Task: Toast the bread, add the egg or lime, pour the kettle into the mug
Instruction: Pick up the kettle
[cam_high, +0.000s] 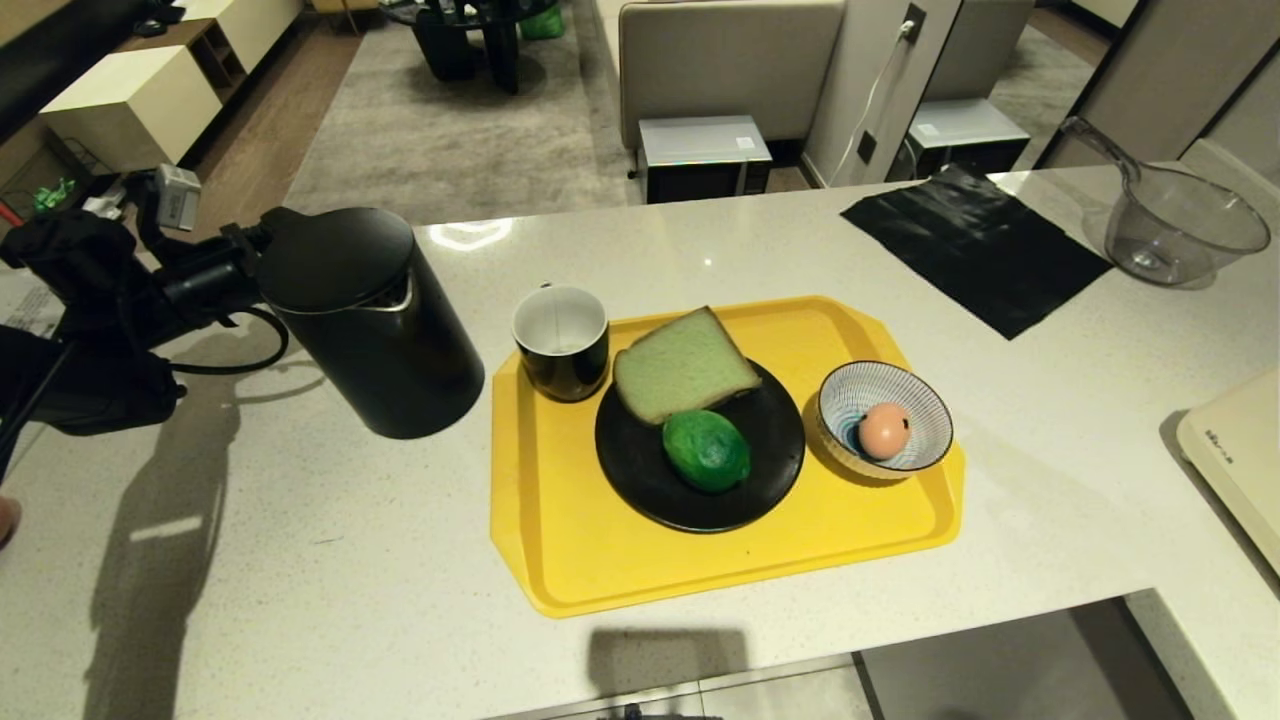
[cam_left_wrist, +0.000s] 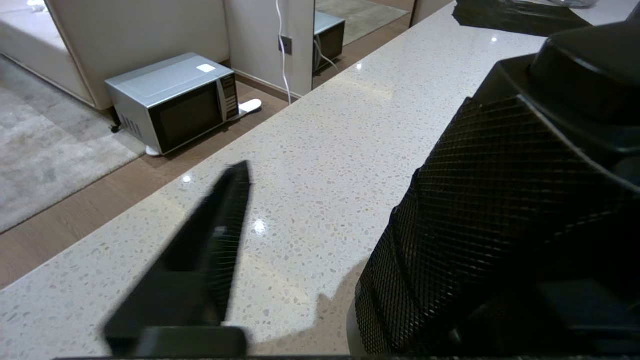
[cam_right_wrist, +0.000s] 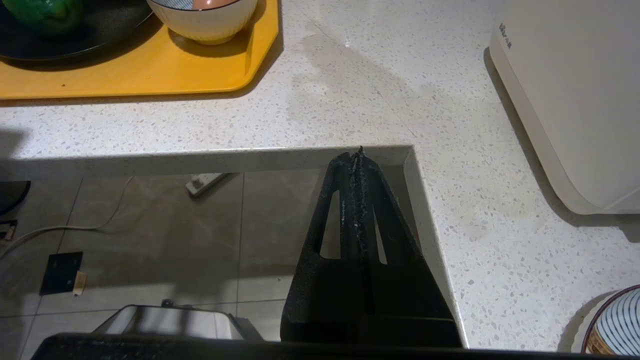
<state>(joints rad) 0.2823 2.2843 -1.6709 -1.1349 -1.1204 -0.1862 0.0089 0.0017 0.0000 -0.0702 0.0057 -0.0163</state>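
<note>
Black left tool (cam_left_wrist: 320, 240) spread wide beside kettle (cam_high: 370, 320) handle.

The kettle (cam_high: 372, 322) – a large matte black cylinder with a flat black lid – stands upright on the pale speckled counter (cam_high: 300, 560), just left of the yellow tray (cam_high: 560, 540). The mug (cam_high: 561, 341), glossy black outside and white inside, sits upright in the tray's far left corner, near the kettle but apart from it. Beside it a black plate (cam_high: 640, 470) carries the bread (cam_high: 682, 365) – a thick, pale green slice with a thin brown crust – lying with its far corner past the plate's rim. The lime (cam_high: 706, 450), round, glossy, dark green, rests on the plate just in front of the bread, touching its near edge.
</note>
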